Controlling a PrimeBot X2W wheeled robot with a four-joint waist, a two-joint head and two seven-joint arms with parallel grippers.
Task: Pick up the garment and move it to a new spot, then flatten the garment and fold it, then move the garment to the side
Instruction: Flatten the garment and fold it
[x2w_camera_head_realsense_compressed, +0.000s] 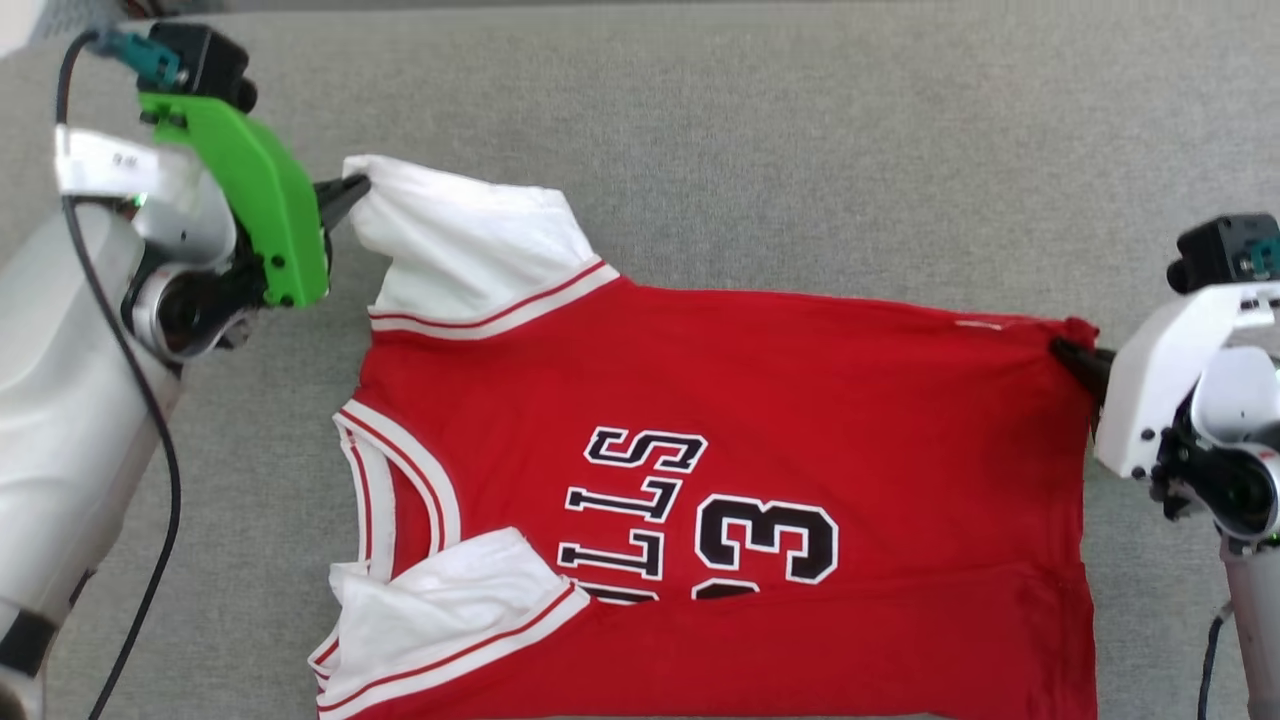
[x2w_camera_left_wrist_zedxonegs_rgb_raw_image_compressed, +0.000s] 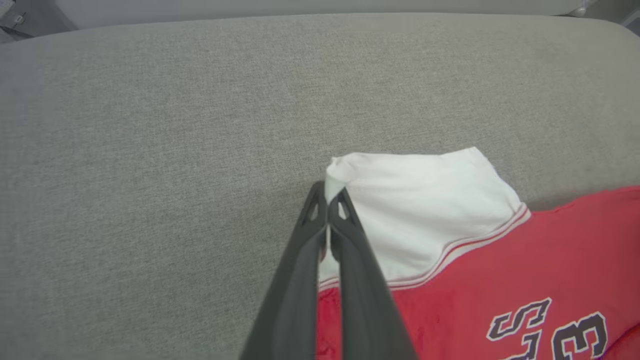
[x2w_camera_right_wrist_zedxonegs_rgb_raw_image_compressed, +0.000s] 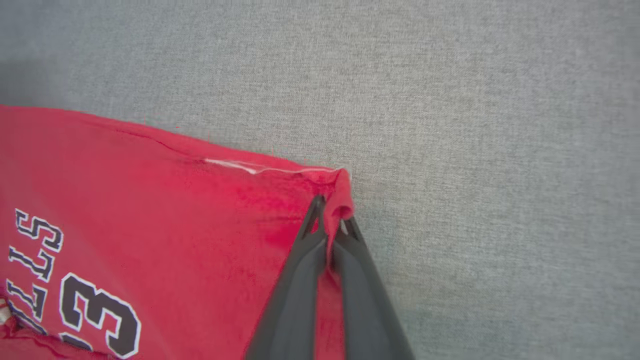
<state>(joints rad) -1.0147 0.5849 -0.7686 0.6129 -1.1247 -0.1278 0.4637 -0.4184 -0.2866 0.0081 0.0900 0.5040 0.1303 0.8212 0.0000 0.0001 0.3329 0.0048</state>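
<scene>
Holding the garment (x2w_camera_head_realsense_compressed: 720, 400) by its two far corners, with the far edge drawn in a fairly straight line between both arms above the grey woven surface (x2w_camera_head_realsense_compressed: 760, 130). Spread front-up, collar (x2w_camera_head_realsense_compressed: 400, 500) toward the robot's left and hem toward its right, so that the black white-outlined letters (x2w_camera_head_realsense_compressed: 640, 500) and number (x2w_camera_head_realsense_compressed: 765, 540) read sideways in the head view.

At the left pincer (x2w_camera_head_realsense_compressed: 350, 190), pinching the tip of the far white sleeve (x2w_camera_head_realsense_compressed: 470, 240). In the left wrist view, dark fingers (x2w_camera_left_wrist_zedxonegs_rgb_raw_image_compressed: 300, 280) pressed together with a small fold of white cloth poking up between their tips.

At the right pincer (x2w_camera_head_realsense_compressed: 1075, 358), pinching the far red hem corner. In the right wrist view, fingers (x2w_camera_right_wrist_zedxonegs_rgb_raw_image_compressed: 300, 290) pressed together on a bunched bit of red cloth, beside a thin white seam line (x2w_camera_right_wrist_zedxonegs_rgb_raw_image_compressed: 260, 167) along the edge.

Nearer the robot, the other white sleeve (x2w_camera_head_realsense_compressed: 440, 620) lying crumpled just beside the collar, its striped trim toward the chest. Along the near side, apparently a strip of red cloth folded over the lowest letters, though hard to be sure so close to the frame's edge.
</scene>
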